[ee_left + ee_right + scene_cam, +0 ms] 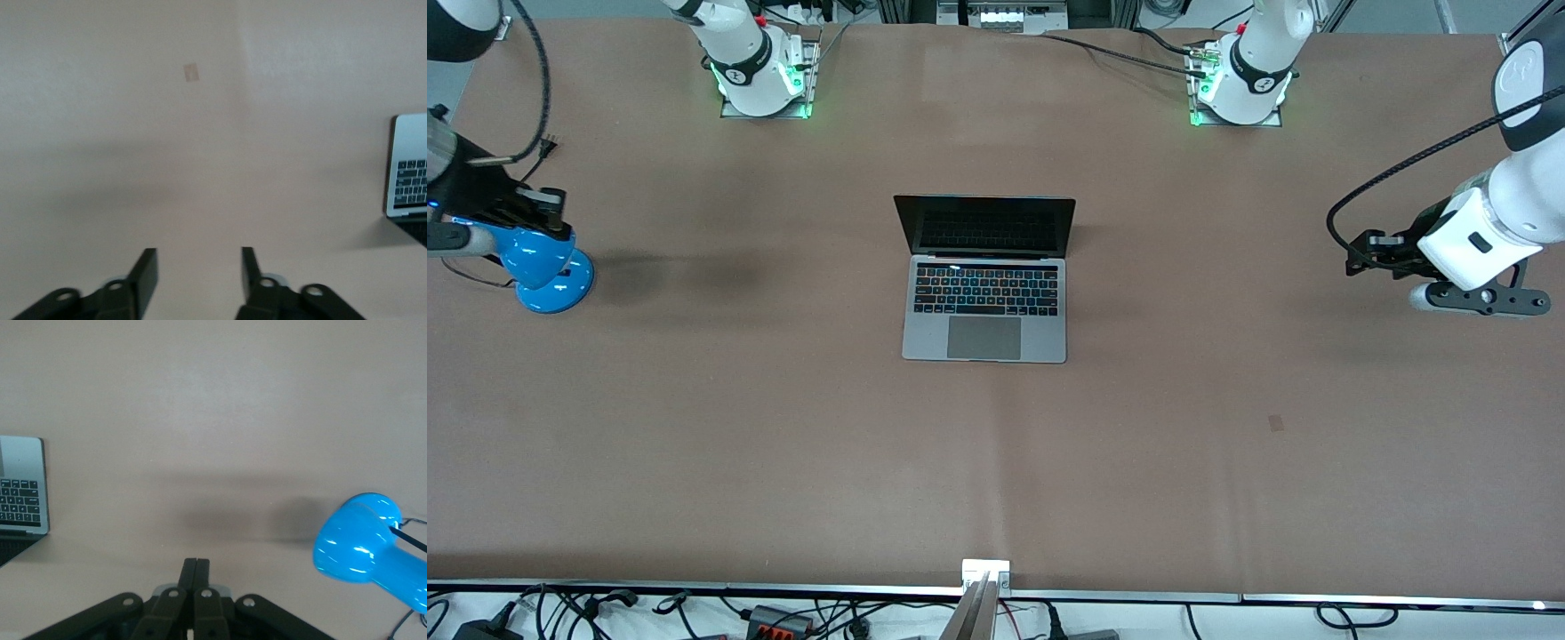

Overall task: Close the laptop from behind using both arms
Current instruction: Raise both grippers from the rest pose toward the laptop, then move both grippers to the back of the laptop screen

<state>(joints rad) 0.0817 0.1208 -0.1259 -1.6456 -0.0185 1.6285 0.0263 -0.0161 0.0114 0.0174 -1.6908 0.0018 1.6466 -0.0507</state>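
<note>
- The laptop (984, 280) sits open in the middle of the table (783, 427), about midway between the two arms' ends. Its keyboard faces the front camera and its dark screen stands tilted back toward the robots' bases, so the back of the lid faces the arms that must push it down.
- The left pincer (1369, 253) hangs over bare table at the left arm's end, well apart from the laptop. In the left wrist view its fingers (145, 273) stand apart with a clear gap between them and nothing in it, so it is released.
- The right pincer (195, 587) hangs over the right arm's end of the table, also well apart from the laptop. Its fingers are pressed together on nothing, so it is clenched and empty. Clenched fingers would likely make a firm blunt tip for pushing the lid, rather than for gripping it.
- A blue lamp base (547, 267) stands on the table at the right arm's end, just beside the right pincer and clear of any path to the laptop.
- A small patch of tape (1276, 423) lies flat on the table toward the left arm's end, nearer the front camera than the laptop.
- No containers show; nothing lies on the laptop's keyboard.
- Judging by this, closing has not begun: both arms must first reach the lid's back.
</note>
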